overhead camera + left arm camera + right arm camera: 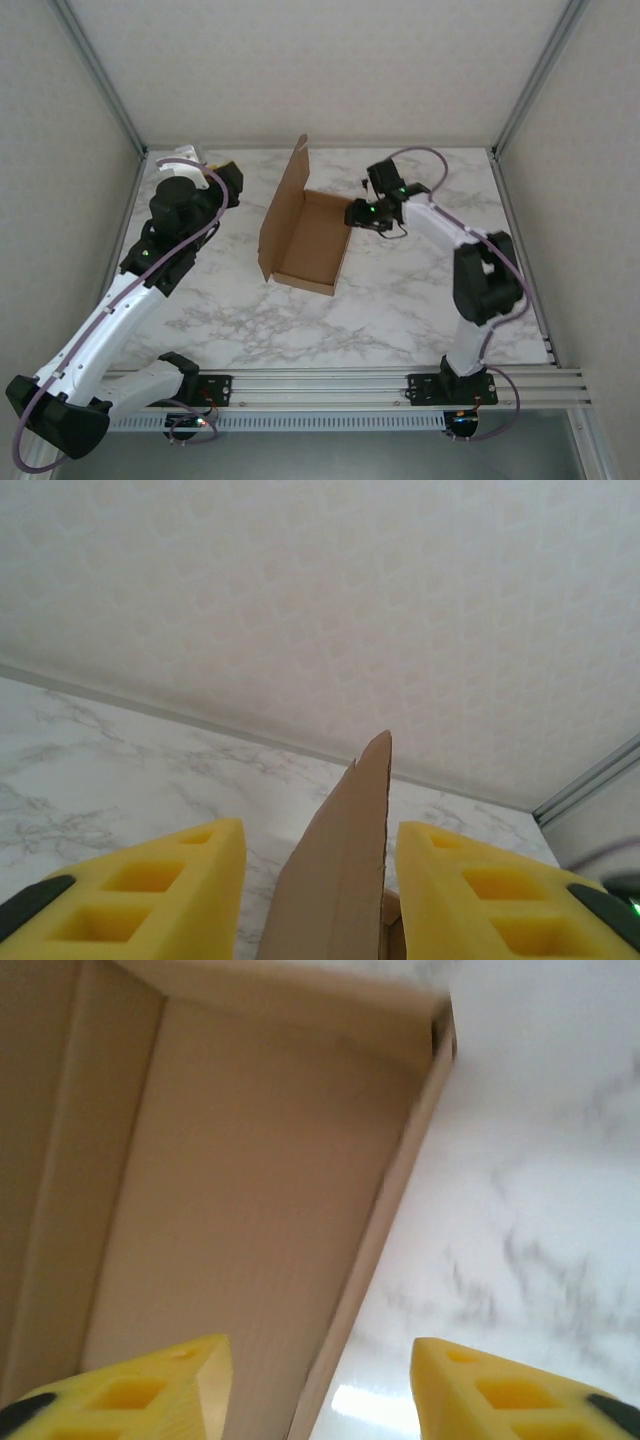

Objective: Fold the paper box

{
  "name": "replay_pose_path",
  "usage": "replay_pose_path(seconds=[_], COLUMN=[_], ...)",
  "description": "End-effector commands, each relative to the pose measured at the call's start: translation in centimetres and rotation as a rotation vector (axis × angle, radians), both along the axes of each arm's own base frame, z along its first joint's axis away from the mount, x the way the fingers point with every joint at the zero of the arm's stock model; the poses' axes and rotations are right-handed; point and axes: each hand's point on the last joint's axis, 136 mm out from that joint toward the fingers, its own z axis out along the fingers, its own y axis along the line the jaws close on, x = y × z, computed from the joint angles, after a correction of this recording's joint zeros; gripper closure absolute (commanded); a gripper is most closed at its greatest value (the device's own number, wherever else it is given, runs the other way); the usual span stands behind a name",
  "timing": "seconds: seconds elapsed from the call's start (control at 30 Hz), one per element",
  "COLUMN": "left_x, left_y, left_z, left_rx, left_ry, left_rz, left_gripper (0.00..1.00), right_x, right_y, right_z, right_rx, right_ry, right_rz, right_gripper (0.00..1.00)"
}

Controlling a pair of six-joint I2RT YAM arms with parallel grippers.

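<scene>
The paper box (312,240) is a shallow brown cardboard tray in the middle of the table, with its tall lid flap (284,198) standing up along its left side. My left gripper (232,186) hovers left of that flap, clear of it. In the left wrist view the flap (345,870) rises edge-on between the yellow fingers (190,880), and the gripper (320,890) is open. My right gripper (354,215) is at the tray's right wall. In the right wrist view that gripper (320,1370) is open and straddles the low wall (372,1245), one finger over the tray floor (240,1180), without touching it.
The marble table (410,300) lies inside white enclosure walls with metal corner posts (105,75). Aluminium rails (330,385) run along the near edge by the arm bases. Bare marble lies to the right of the box (540,1200) and beyond the flap (120,770).
</scene>
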Motion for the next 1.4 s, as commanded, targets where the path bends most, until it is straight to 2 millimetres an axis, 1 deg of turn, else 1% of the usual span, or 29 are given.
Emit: replay_pose_path(seconds=[0.0,0.03,0.1,0.17,0.27,0.37,0.43,0.53,0.63,0.73,0.77,0.83,0.9,0.97,1.07,1.1,1.23,1.27,1.37], left_x=[-0.5,-0.6,-0.7,-0.8,-1.0,-1.2,-1.3,-1.3,-1.3,-1.3,-1.3,-1.3,-1.4,-1.5,-1.6,-1.7,-1.8,-1.7,-1.7], left_y=[0.2,0.2,-0.2,-0.7,-0.7,-0.5,-0.4,-0.5,-0.6,-0.9,-1.1,-1.1,-1.1,-0.9,-1.0,-1.0,-1.1,-1.2,-1.2], left_z=[-0.9,-1.2,-1.7,-2.1,-2.1,-1.9,-1.8,-1.7,-2.3,-2.8,-2.8,-3.0,-2.8,-2.7,-2.5,-2.6,-3.1,-3.3,-4.2], left_rx=[-0.011,-0.014,-0.028,-0.038,-0.038,-0.037,-0.04,-0.044,-0.063,-0.082,-0.086,-0.088,-0.091,-0.092,-0.099,-0.101,-0.114,-0.115,-0.117], left_ry=[0.014,0.017,0.025,0.027,0.02,0.007,0.002,0.001,0.009,0.023,0.025,0.026,0.019,0.012,0.0,-0.001,-0.007,-0.006,0.004], left_rz=[-0.012,-0.016,-0.04,-0.068,-0.074,-0.07,-0.07,-0.076,-0.078,-0.093,-0.099,-0.103,-0.102,-0.098,-0.103,-0.106,-0.112,-0.114,-0.114], left_gripper=[0.56,0.56,0.56,0.57,0.57,0.57,0.57,0.57,0.57,0.57,0.57,0.57,0.57,0.58,0.58,0.58,0.58,0.58,0.58], right_x=[3.3,4.5,6.2,7.2,7.6,8.0,8.1,8.8,9.8,10.0,9.9,9.9,9.5,8.8,6.9,6.2,2.4,1.4,-0.8], right_y=[-0.6,-0.5,0.0,0.9,2.7,4.3,5.1,5.9,6.2,6.6,6.5,5.7,4.6,3.6,1.9,1.3,-0.8,-1.5,-3.1], right_z=[-0.4,-0.3,0.2,0.6,0.2,-0.9,-2.0,-3.1,-3.7,-4.2,-4.5,-5.1,-5.6,-5.6,-5.6,-5.8,-6.6,-6.8,-7.3], right_rx=[-0.193,-0.235,-0.274,-0.277,-0.26,-0.268,-0.28,-0.287,-0.284,-0.291,-0.299,-0.338,-0.371,-0.39,-0.4,-0.407,-0.422,-0.445,-0.509], right_ry=[-0.069,-0.102,-0.171,-0.217,-0.238,-0.247,-0.248,-0.226,-0.199,-0.183,-0.174,-0.158,-0.143,-0.15,-0.15,-0.143,-0.114,-0.107,-0.101], right_rz=[0.101,0.123,0.179,0.25,0.371,0.458,0.504,0.511,0.468,0.454,0.446,0.412,0.379,0.344,0.293,0.277,0.243,0.233,0.211], right_gripper=[0.43,0.41,0.32,0.31,0.32,0.33,0.34,0.38,0.41,0.44,0.46,0.53,0.61,0.69,0.79,0.8,0.82,0.82,0.82])
